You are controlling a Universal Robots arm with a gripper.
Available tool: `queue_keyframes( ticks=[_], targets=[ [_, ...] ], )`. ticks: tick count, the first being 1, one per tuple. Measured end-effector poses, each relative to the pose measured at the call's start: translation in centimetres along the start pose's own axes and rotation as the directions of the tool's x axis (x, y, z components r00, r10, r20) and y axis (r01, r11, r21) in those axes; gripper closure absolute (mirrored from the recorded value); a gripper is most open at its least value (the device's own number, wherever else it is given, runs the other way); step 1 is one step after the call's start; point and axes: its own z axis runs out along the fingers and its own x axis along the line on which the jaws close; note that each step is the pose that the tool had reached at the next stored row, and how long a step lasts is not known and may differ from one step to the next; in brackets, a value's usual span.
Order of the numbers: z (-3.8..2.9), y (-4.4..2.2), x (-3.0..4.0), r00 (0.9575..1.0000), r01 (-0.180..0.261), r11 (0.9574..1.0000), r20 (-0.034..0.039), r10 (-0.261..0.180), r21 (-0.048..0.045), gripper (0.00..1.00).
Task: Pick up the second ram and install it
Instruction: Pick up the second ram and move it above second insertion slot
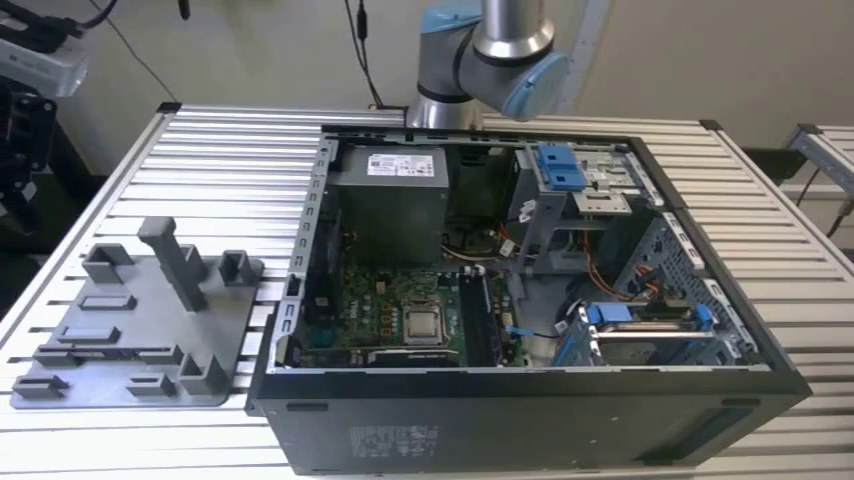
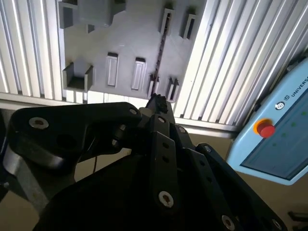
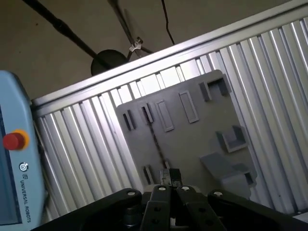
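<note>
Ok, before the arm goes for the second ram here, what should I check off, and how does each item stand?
1. Is the second ram seated edge-on in the grey holder tray? Ok, in both wrist views.
2. Is the gripper lined up with the stick's length? Ok, roughly; it sits over one end.
3. Is the ram in the grip? Not ok; it sits in the tray.
4. Is the computer case open on top? Ok; the motherboard is exposed in the exterior view.
5. Is there a free memory slot on the motherboard? Cannot tell.
</note>
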Motion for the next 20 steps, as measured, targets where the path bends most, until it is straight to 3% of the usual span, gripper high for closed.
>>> queue_keyframes(
  ticks=[6,20],
  targets=[
    [0.19,0.07,-0.22,0.9996,0.029,0.9994,0.0038,-0.029,0.0184,0.89],
    [0.21,0.08,-0.23,0.9993,0.037,0.9991,0.0041,-0.037,0.0197,0.89]
  ],
)
